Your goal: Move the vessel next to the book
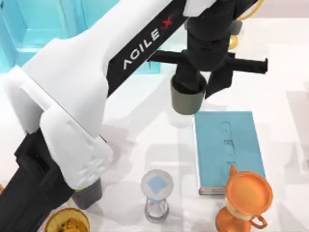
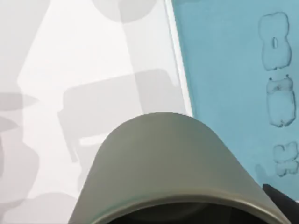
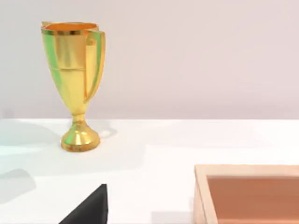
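The vessel (image 1: 186, 100), a plain olive-grey cup, hangs just off the far left corner of the book (image 1: 229, 147). My left gripper (image 1: 200, 83) is shut on its rim, one finger inside the cup and one outside. The teal book lies flat right of centre, with faint embossed marks on its cover. In the left wrist view the vessel's wall (image 2: 168, 163) sits close up, with the book's cover (image 2: 233, 70) beside it and white table to the left. My right gripper (image 3: 88, 210) is a dark wedge at the edge of the right wrist view.
An orange pitcher (image 1: 244, 198) stands just in front of the book. An hourglass (image 1: 157, 194), a black pot (image 1: 88, 193) and a yellow bowl (image 1: 67, 222) stand along the front. A light-blue shelf (image 1: 29, 24) stands at the far left. A gold trophy (image 3: 74, 84) and a wooden tray (image 3: 247, 170) face the right wrist.
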Controlling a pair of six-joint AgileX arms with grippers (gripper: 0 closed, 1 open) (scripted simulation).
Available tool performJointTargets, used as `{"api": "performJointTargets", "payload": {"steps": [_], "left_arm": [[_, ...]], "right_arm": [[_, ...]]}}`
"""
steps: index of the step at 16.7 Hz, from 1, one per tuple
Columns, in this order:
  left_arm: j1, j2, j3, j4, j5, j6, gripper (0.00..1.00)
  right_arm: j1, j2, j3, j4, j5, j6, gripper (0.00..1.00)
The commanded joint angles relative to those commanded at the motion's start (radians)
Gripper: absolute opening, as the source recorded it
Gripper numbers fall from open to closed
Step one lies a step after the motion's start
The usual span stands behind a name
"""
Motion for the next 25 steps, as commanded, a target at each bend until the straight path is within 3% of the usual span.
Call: {"api": "performJointTargets", "payload": {"steps": [6,11,15,20,25], "left_arm": [[-0.053,-0.123,-0.283,0.125,0.004,0.078,0.0],[0.008,-0.106,-0.492,0.291,0.012,0.004,0.0],[0.098,-0.08,-0.543,0.414,0.018,-0.104,0.0],[0.105,-0.078,-0.544,0.422,0.018,-0.111,0.0],[0.105,-0.078,-0.544,0.422,0.018,-0.111,0.38]], "right_arm": [[0.0,0.0,0.0,0.0,0.0,0.0,1.0],[0.0,0.0,0.0,0.0,0.0,0.0,1.0],[0.0,0.0,0.0,0.0,0.0,0.0,1.0],[0.0,0.0,0.0,0.0,0.0,0.0,1.0],[0.0,0.0,0.0,0.0,0.0,0.0,1.0]]}}
